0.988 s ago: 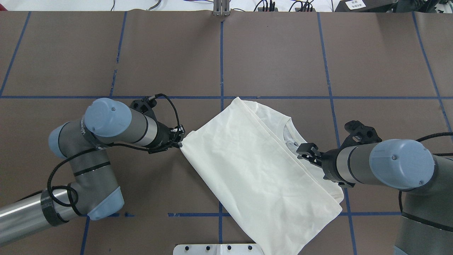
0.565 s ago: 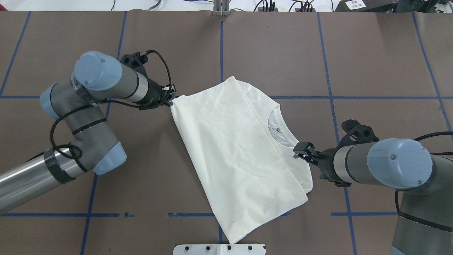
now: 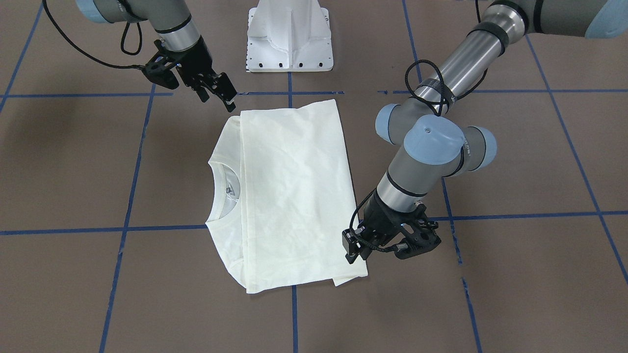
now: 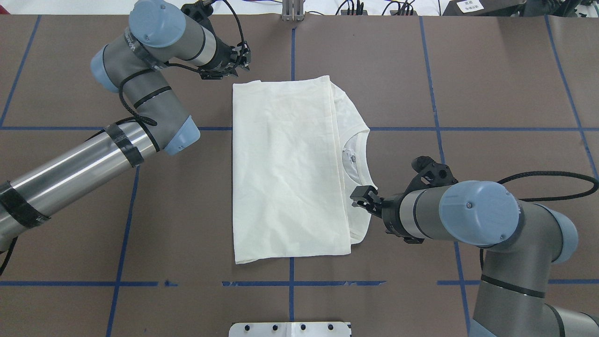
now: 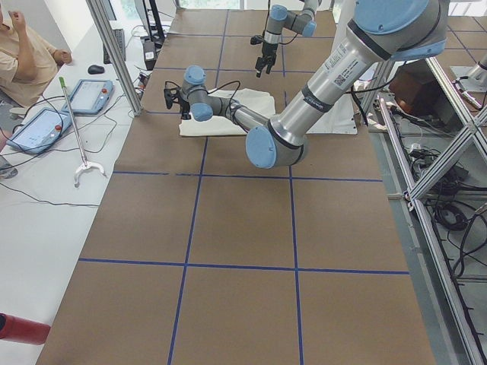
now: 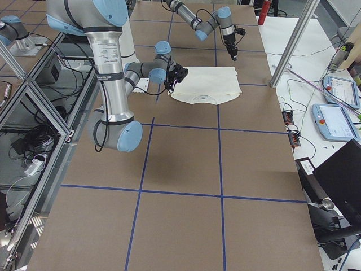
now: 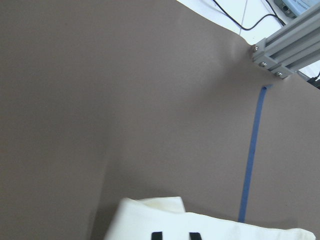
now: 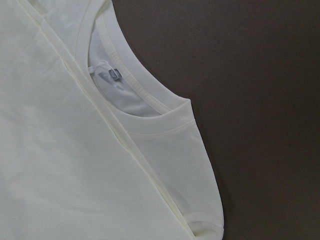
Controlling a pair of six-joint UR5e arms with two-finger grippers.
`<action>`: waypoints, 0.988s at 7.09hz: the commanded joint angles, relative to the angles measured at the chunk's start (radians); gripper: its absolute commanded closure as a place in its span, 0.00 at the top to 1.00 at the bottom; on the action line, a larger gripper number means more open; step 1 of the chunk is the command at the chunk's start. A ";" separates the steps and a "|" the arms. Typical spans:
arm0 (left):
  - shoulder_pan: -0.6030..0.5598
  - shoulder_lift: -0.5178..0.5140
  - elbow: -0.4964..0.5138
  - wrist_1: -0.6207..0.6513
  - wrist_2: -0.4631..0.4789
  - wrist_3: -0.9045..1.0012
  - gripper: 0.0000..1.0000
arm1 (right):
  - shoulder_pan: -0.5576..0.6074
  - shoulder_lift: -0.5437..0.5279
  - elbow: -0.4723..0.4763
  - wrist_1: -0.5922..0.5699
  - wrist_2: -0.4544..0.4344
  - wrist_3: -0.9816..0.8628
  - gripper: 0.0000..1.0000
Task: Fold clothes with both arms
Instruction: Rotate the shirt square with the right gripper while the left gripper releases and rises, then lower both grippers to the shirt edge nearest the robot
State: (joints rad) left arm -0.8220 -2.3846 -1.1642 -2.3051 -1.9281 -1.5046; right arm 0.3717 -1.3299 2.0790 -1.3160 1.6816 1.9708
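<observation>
Shirt [image 4: 285, 178] swung square; left fingers [image 3: 349, 243] spread (off far corner), right fingers [image 4: 362, 194] spread by shoulder.

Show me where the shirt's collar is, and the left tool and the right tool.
collar [image 8: 160, 120]: right wrist view, on the ribbed band.
left tool [image 4: 244, 58]: overhead view, between its fingertips.
right tool [image 4: 359, 197]: overhead view, between its fingertips.

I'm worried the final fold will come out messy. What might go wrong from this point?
1. The left gripper hangs open right by a corner of the T-shirt. A low move could snag that corner and drag it.
2. The folded layers are offset, leaving the strip on the collar side uncovered, so the next fold may come out uneven.
3. The right gripper hovers by the shoulder edge. A grasp there might catch only one layer.
</observation>
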 commanded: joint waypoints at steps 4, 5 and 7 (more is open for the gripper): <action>0.001 0.140 -0.224 0.043 -0.063 -0.005 0.54 | -0.129 0.084 -0.181 -0.014 -0.102 0.028 0.99; 0.003 0.142 -0.219 0.041 -0.078 0.009 0.54 | -0.132 0.080 -0.191 -0.014 -0.102 0.031 0.98; 0.003 0.160 -0.221 0.041 -0.150 0.009 0.54 | -0.132 0.087 -0.200 -0.014 -0.103 0.052 0.60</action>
State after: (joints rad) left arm -0.8200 -2.2324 -1.3844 -2.2647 -2.0554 -1.4965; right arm 0.2395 -1.2455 1.8835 -1.3299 1.5798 2.0088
